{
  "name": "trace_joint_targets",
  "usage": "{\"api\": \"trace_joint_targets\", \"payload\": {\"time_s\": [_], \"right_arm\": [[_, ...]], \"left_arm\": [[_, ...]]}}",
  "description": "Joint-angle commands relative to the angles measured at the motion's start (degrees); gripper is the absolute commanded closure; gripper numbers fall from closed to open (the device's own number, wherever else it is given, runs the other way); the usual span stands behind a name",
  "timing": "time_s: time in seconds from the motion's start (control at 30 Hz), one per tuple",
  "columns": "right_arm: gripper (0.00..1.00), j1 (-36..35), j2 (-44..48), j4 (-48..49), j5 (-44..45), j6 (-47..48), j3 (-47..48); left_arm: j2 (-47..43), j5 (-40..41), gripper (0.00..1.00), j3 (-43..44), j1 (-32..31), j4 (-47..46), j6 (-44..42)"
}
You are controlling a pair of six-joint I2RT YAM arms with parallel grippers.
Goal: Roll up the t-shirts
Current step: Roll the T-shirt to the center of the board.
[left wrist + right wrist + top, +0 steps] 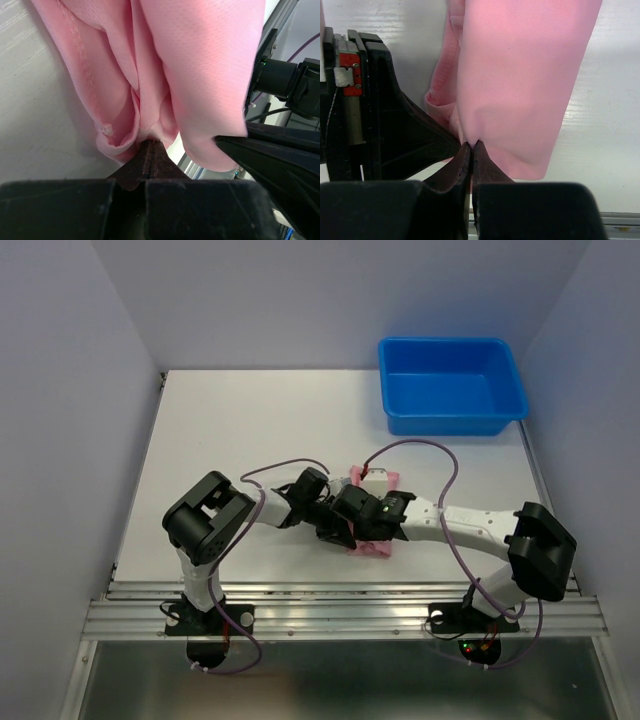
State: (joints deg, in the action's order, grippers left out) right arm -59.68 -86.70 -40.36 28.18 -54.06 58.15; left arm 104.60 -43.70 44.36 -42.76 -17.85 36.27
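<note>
From above, the pink t-shirt sits as a narrow bundle near the front middle of the tabletop. It is well apart from the blue bin at the far right corner, and the left end effector and right end effector crowd together right over it. Left wrist view now: the left end effector is pinched tight on a fold at the shirt's near edge, jaws together with only fabric between them. Loose pleats of the t-shirt run away from it. Over to the right wrist: the right end effector is clamped the same way on the near edge of a smoother, rounder tube of t-shirt, with the left end effector just beside it. The call here is that this looks like mid-roll. Both pinches should travel together, level and low, turning the edge over evenly. If one side leads, the thin cloth will likely skew or sag loose.
</note>
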Motion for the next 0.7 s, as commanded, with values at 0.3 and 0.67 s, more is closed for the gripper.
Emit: {"api": "trace_joint_targets", "payload": {"time_s": [0.3, 0.67], "right_arm": [[0.99, -0.4, -1.1, 2.6, -2.6, 2.7, -0.8], [0.99, -0.4, -1.4, -3.9, 0.5, 7.7, 2.6]], "left_arm": [[-1.9, -1.2, 1.0, -2.1, -0.1, -0.5, -0.7], [-1.9, -1.6, 1.0, -2.5, 1.1, 0.9, -2.3]]}}
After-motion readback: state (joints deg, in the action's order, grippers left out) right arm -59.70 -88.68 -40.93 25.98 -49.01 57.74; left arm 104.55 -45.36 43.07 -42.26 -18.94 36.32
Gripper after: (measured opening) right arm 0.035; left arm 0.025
